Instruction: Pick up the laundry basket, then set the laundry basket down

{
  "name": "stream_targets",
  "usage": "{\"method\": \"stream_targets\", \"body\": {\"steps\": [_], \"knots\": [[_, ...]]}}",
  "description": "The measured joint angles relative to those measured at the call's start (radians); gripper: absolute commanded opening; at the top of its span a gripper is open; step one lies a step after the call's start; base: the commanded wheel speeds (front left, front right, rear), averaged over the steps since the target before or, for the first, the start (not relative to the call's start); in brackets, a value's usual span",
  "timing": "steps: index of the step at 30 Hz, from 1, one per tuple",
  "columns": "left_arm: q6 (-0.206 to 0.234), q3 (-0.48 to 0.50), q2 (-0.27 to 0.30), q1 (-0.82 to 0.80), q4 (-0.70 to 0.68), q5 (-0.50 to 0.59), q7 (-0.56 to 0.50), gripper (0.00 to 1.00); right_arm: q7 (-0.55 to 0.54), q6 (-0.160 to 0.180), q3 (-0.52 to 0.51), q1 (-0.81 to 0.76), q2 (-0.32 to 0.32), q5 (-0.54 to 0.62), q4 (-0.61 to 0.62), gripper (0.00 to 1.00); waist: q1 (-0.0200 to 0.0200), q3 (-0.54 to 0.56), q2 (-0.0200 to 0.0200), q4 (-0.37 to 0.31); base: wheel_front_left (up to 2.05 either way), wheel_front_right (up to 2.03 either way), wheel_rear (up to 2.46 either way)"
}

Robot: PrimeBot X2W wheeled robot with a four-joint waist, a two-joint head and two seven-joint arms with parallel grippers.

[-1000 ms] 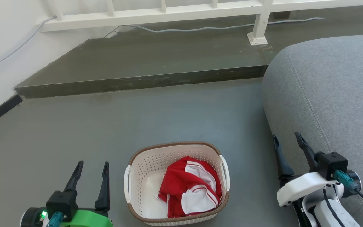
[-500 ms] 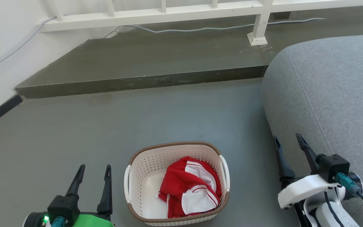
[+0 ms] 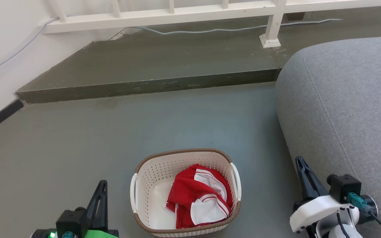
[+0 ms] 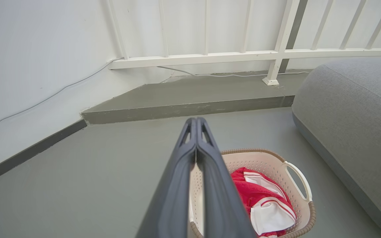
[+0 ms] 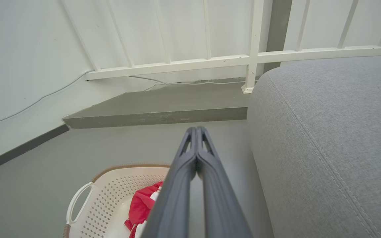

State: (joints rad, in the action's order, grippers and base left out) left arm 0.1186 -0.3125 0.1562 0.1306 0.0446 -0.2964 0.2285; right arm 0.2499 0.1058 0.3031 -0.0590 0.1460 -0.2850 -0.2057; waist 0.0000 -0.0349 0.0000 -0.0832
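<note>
Left wrist view, gripper [image 4: 196, 123] occluding laundry basket [image 4: 260, 161]

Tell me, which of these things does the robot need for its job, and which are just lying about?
Job: laundry basket on the floor; left hand and right hand, both shut, apart from it.
Just there: red-and-white garment inside the basket; grey sofa; white railing; cable along the step.

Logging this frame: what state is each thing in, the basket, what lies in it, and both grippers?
laundry basket: upright on the floor, both handles free, held by nothing.
red and white garment: crumpled inside the basket.
left gripper: shut, empty, apart from the basket.
right gripper: shut, empty, apart from the basket.
</note>
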Motion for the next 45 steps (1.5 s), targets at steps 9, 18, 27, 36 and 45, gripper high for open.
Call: {"method": "stream_targets", "body": {"steps": [9,18,27,36,45], "knots": [[-0.013,-0.007,-0.01,0.022,-0.019,-0.087,0.0,0.0,0.0,-0.018,-0.006,-0.012,-0.013,-0.089,0.014,0.0,0.0,0.002,0.0,0.008,0.0,0.0,0.0],[-0.023,0.027,-0.015,0.022,-0.02,-0.226,-0.021,0.0,-0.025,-0.035,-0.039,-0.012,-0.019,-0.227,0.023,0.0,0.0,0.004,0.0,0.014,0.0,0.0,0.0],[-0.037,0.058,-0.018,0.019,-0.014,-0.351,-0.044,0.0,-0.056,-0.044,-0.076,-0.011,-0.022,-0.349,0.024,0.0,0.0,0.006,0.0,0.022,0.0,0.0,0.0],[-0.057,0.087,-0.018,0.011,0.008,-0.477,-0.072,0.0,-0.088,-0.061,-0.108,-0.008,-0.022,-0.474,0.024,0.0,0.0,0.009,0.0,0.029,0.0,0.0,0.0],[-0.076,0.115,-0.018,-0.011,0.026,-0.603,-0.097,0.0,-0.112,-0.079,-0.141,0.011,-0.022,-0.599,0.021,0.0,0.0,0.012,0.0,0.036,0.0,0.0,0.0]]}}
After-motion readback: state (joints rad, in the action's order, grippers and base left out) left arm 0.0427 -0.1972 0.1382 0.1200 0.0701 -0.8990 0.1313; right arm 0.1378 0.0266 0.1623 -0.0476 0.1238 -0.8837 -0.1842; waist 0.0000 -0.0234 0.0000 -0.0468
